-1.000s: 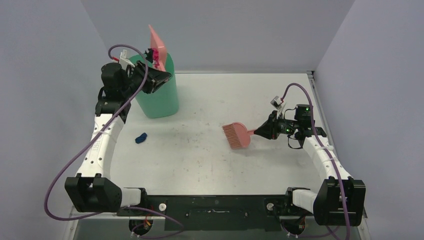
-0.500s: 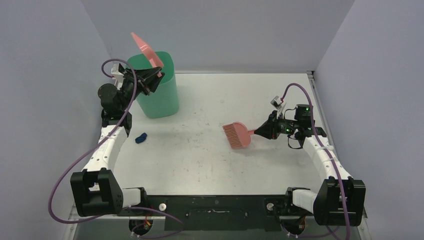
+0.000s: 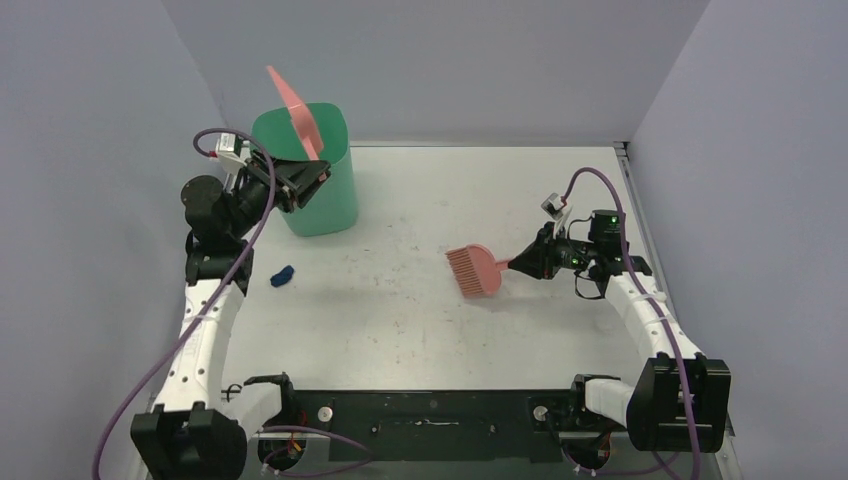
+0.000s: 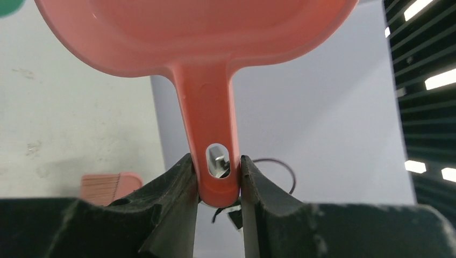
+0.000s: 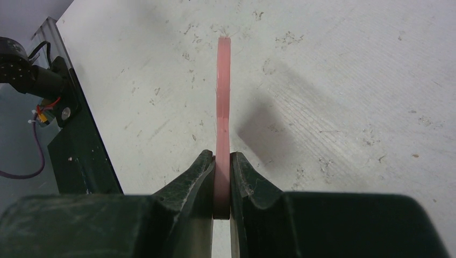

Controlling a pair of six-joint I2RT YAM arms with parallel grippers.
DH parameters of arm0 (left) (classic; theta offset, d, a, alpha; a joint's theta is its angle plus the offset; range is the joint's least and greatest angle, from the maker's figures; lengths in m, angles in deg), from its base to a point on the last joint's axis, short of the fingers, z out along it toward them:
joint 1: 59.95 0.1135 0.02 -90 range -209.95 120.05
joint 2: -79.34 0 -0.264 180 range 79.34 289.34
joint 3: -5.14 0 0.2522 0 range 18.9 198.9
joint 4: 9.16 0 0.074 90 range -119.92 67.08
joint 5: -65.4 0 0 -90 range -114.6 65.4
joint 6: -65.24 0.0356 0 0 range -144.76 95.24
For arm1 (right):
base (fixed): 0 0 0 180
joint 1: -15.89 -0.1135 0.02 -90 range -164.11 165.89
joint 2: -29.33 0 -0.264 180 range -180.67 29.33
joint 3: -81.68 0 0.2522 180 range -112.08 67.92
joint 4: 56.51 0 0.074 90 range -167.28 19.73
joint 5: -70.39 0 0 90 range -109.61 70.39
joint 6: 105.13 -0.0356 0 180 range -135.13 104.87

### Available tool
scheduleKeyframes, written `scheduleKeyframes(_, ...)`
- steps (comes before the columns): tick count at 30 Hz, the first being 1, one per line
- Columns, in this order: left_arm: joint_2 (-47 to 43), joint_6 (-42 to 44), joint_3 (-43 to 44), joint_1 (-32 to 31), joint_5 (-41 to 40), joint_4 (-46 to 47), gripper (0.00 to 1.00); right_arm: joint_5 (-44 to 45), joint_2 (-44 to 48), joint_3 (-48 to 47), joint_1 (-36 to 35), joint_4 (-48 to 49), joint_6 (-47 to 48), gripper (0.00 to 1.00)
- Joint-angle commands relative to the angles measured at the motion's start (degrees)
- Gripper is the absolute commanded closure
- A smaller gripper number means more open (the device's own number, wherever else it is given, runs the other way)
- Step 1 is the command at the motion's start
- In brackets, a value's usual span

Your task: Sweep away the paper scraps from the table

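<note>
One dark blue paper scrap (image 3: 282, 276) lies on the white table (image 3: 400, 320) at the left, in front of the green bin (image 3: 318, 190). My left gripper (image 3: 308, 175) is shut on the handle of the pink dustpan (image 3: 292, 108), held tilted up over the bin's rim; the handle (image 4: 215, 134) sits between the fingers in the left wrist view. My right gripper (image 3: 522, 263) is shut on the handle of the pink brush (image 3: 474, 270), whose head is at the table's centre right; the brush (image 5: 223, 97) shows edge-on in the right wrist view. No other scraps are in view.
The green bin stands at the back left of the table near the wall. Pale grey walls enclose the table on three sides. A metal rail (image 3: 625, 180) runs along the right edge. The black base bar (image 3: 420, 410) lies along the near edge.
My left arm has drawn back a little, turning the dustpan it holds slanted above the bin's rim. The right arm and brush have not moved.
</note>
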Motion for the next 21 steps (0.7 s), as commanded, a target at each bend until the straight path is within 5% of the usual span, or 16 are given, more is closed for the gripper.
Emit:
scheduleKeyframes(1, -8.0, 19.9, 5.8, -2.3, -0.1, -20.9, 1.00, 1.2, 1.5, 1.1, 0.0, 7.0, -2.2, 0.95)
scheduleKeyframes(4, -11.7, 31.7, 8.0, -5.0, -4.2, -34.8, 1.00, 5.4, 1.4, -0.2, -3.1, 7.1, -2.3, 0.95)
scheduleKeyframes(10, -17.7, 45.9, 9.9, -8.3, -14.2, -54.8, 1.00, 20.8, -3.1, -13.6, -17.7, -9.8, 13.8, 0.95)
scheduleKeyframes(17, -21.8, 54.9, 7.2, -9.9, -27.2, -63.4, 1.00, 30.6, -11.3, -34.7, -24.2, -26.6, 34.6, 0.95)
scheduleKeyframes(21, -23.6, 55.4, 6.1, -10.6, -30.9, -67.0, 1.00, 42.4, -14.2, -42.7, -38.2, -30.3, 39.5, 0.95)
